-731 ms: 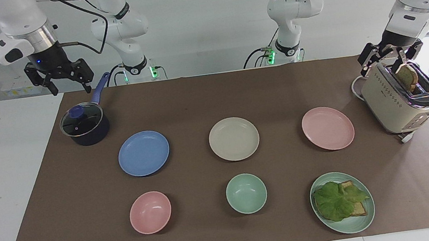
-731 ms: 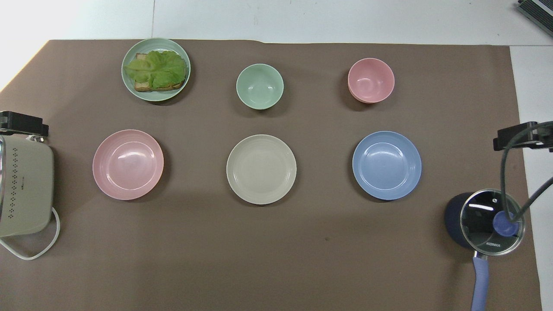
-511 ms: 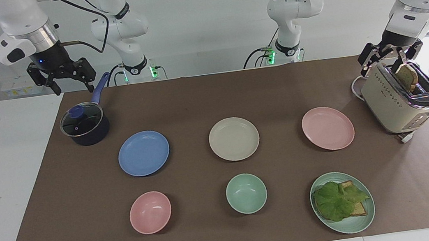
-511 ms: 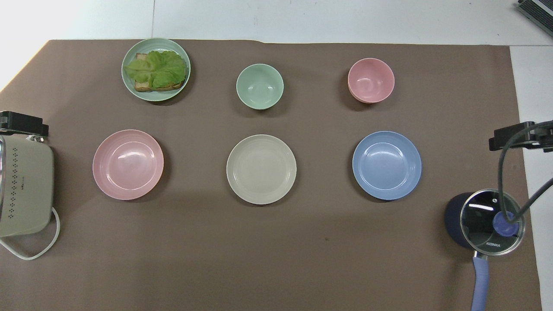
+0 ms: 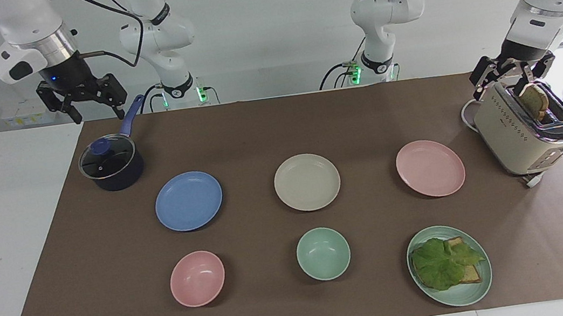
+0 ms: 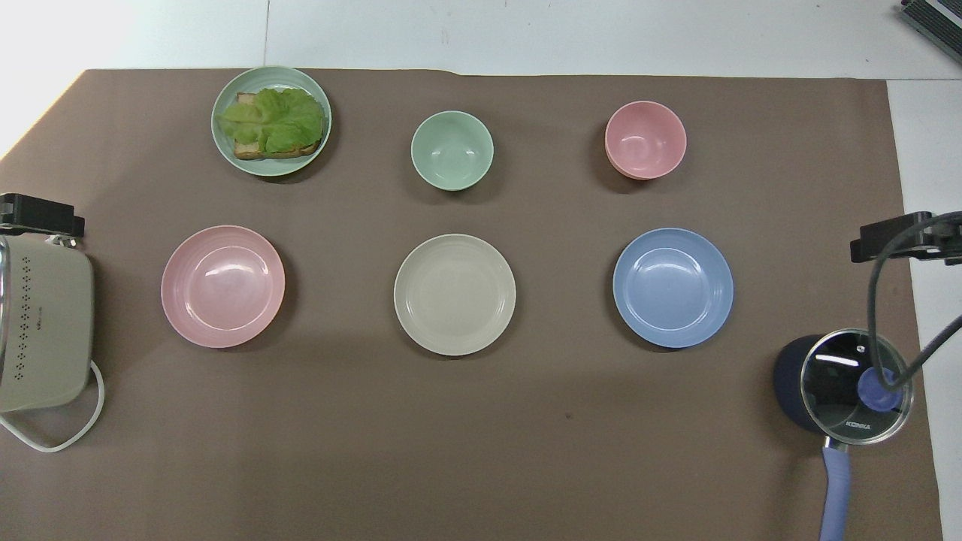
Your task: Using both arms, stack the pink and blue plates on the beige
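With both my right gripper (image 5: 86, 99) and left gripper (image 5: 512, 74) spread empty, I might slide the flat blue plate (image 5: 188, 200) or pink plate (image 5: 430, 168) instead of lifting them onto the beige plate (image 5: 307, 182).

I am looking at a robotics lab that is posing as a kitchen. Two white arms (image 5: 157, 38) are standing bolted at the edge of a white table (image 5: 2, 227) against a bare pale wall, cables trailing and green lights glowing at their bases. A brown mat (image 5: 256, 128) is covering the tabletop, and kitchen props are sitting on it: a cream toaster (image 5: 523, 131) just beneath my left gripper (image 5: 510, 78), a lidded saucepan (image 5: 111, 164) below my right gripper (image 5: 89, 104), plus plain coloured plates and bowls.
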You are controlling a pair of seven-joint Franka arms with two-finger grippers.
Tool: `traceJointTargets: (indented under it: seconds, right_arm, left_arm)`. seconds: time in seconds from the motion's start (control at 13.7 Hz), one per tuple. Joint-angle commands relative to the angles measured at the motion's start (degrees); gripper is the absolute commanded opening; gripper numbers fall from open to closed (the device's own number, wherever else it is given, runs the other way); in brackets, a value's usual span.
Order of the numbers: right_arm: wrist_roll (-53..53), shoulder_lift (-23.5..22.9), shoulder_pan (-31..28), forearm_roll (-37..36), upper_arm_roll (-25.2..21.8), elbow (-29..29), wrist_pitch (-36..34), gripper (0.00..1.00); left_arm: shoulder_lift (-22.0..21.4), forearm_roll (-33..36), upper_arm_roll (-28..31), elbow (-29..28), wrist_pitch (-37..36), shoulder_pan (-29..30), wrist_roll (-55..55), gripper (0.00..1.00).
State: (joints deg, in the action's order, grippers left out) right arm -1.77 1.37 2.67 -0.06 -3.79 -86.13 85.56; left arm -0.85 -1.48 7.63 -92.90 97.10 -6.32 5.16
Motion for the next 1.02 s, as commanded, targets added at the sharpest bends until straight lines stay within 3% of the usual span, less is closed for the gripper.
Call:
traceJointTargets:
  seconds: [0.0, 0.58, 0.8, 0.95]
  right_arm:
    - [-0.7, 0.8, -0.2, 1.3, -0.2, -0.5, -0.2, 1.00]
    - [-1.0, 0.8, -0.2, 1.3, 0.3, -0.5, 0.0, 1.00]
    - [-1.4, 0.8, -0.2, 1.3, 0.0, -0.5, 0.0, 1.00]
    - [-1.3, 0.8, -0.2, 1.3, -0.1, -0.5, 0.0, 1.00]
  left_arm:
    - [-0.3, 0.6, 0.0, 0.4, -1.0, 0.1, -0.2, 1.00]
    - [-0.7, 0.0, 0.0, 0.2, 1.3, 0.2, -0.4, 1.00]
    - [0.4, 0.0, 0.1, -6.4, 3.2, 0.6, -0.6, 1.00]
    - [0.3, 0.0, 0.1, -12.9, 11.4, 0.7, -0.6, 1.00]
